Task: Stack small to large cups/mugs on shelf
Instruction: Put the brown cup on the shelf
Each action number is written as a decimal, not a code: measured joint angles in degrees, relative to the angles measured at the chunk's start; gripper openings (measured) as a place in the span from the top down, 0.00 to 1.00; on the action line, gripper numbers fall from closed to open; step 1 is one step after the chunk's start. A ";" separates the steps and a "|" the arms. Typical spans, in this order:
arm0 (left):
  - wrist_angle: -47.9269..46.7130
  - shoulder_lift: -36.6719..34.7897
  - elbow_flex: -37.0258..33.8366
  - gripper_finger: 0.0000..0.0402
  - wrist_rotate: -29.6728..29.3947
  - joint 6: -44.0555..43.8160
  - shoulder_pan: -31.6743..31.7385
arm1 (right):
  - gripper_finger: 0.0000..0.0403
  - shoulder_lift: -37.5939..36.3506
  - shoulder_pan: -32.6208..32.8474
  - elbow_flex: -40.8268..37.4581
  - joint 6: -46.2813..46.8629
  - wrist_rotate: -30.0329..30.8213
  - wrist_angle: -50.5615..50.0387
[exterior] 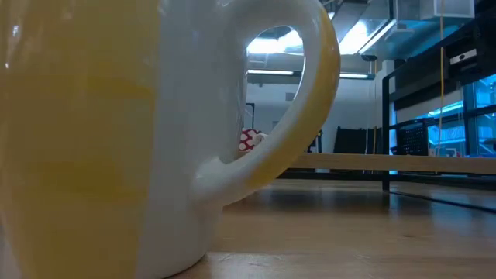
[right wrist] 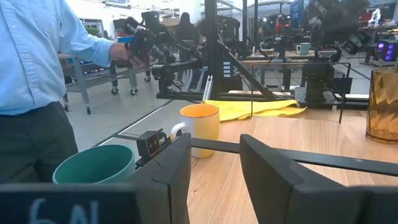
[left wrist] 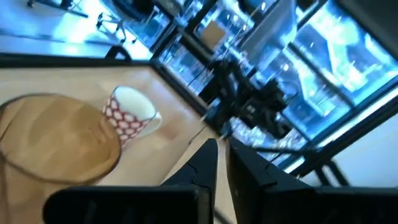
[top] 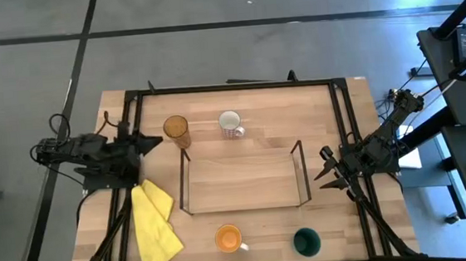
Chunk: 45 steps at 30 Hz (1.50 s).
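Observation:
The shelf [top: 241, 180], a light-wood board with black wire ends, stands mid-table with nothing on it. The amber tumbler [top: 176, 131] and the white mug [top: 231, 124], red-patterned in the left wrist view [left wrist: 127, 115], stand upright behind it. The orange mug [top: 229, 237] and the dark green cup [top: 307, 241] stand upright near the front edge. My left gripper [top: 154, 141] is shut and empty, just left of the tumbler [left wrist: 56, 137]. My right gripper [top: 326, 173] is open and empty, at the shelf's right end; its own view [right wrist: 214, 146] shows the gap.
A yellow cloth [top: 153, 224] lies front left, beside the shelf. The orange mug [exterior: 116, 132] stands right in front of the low camera. A person in a blue shirt [right wrist: 37, 74] stands beyond the table's near edge. Black frame rails [top: 342, 113] run along the table's sides.

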 joint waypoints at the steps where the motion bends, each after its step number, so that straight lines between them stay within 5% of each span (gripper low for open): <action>1: 2.01 0.00 0.00 0.93 -1.56 0.01 0.00 | 0.66 0.01 0.02 0.00 -0.01 0.00 0.00; 5: 11.39 0.00 0.00 0.93 -6.99 0.43 0.00 | 0.66 0.02 0.00 0.00 -0.02 0.00 0.00; 9: 29.10 1.21 2.53 0.94 -1.71 13.82 -0.01 | 0.66 0.00 0.02 0.00 -0.01 0.00 0.00; 12: 28.91 5.17 10.85 0.95 -0.91 22.01 0.00 | 0.66 0.00 0.00 0.00 -0.01 -0.01 0.00; 19: -5.14 27.68 42.17 0.95 3.09 29.07 0.00 | 0.66 0.00 0.02 0.00 0.00 0.00 0.00; 23: -36.27 43.12 64.05 0.95 2.29 37.43 0.06 | 0.66 0.00 0.00 0.00 0.00 -0.02 0.00; 27: -69.00 54.43 79.57 0.95 -2.24 33.41 1.95 | 0.66 0.00 0.00 0.00 0.00 -0.01 0.00; 33: -66.59 56.47 75.86 0.97 10.28 37.86 7.93 | 0.66 0.00 0.00 0.00 -0.02 0.00 0.00; 39: -67.99 56.39 58.81 1.00 10.63 43.76 13.77 | 0.66 0.00 0.00 0.00 -0.01 -0.02 -0.07; 45: -59.75 56.69 47.22 0.95 1.24 56.07 17.30 | 0.66 0.02 0.00 0.00 -0.02 -0.02 -0.17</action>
